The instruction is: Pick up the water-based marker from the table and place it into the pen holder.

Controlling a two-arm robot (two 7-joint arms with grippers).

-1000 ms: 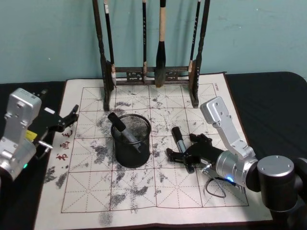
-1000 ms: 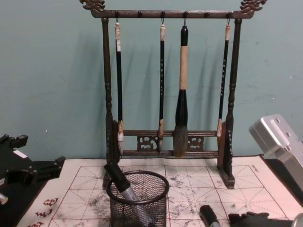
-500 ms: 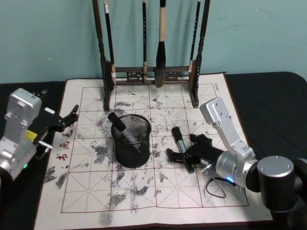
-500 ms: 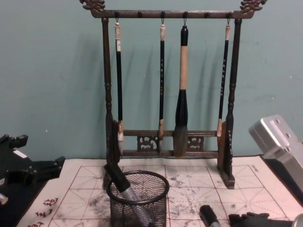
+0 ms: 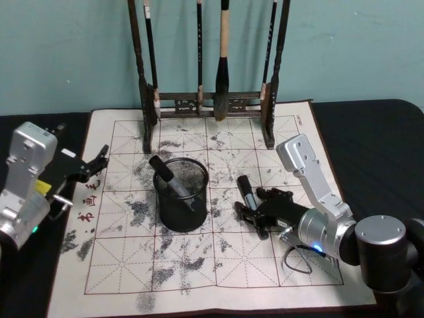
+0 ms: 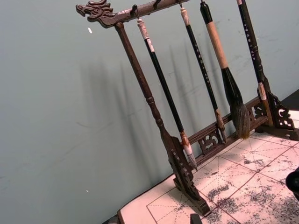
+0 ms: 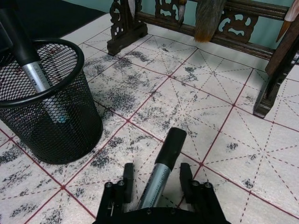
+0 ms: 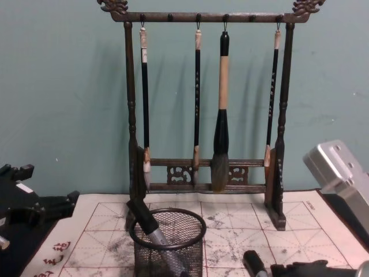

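Observation:
A water-based marker (image 5: 244, 185) with a black cap and silver barrel lies on the practice mat, right of the pen holder (image 5: 181, 196). The pen holder is a black mesh cup with another marker (image 5: 164, 171) leaning inside it. My right gripper (image 5: 252, 203) is low over the mat and open. In the right wrist view the marker (image 7: 169, 144) lies between its fingers (image 7: 127, 173), with a gap on each side. The chest view shows the pen holder (image 8: 167, 245) and the marker's cap (image 8: 252, 262). My left gripper (image 5: 93, 165) rests open at the mat's left edge.
A tall dark wooden brush rack (image 5: 209, 105) hung with several calligraphy brushes stands at the back of the mat (image 5: 199, 265). The ink-stained gridded mat lies on a black table (image 5: 371, 132). A teal wall is behind.
My right gripper's fingers have drawn closer together around the marker on the mat. The left arm, the pen holder and the marker have not moved.

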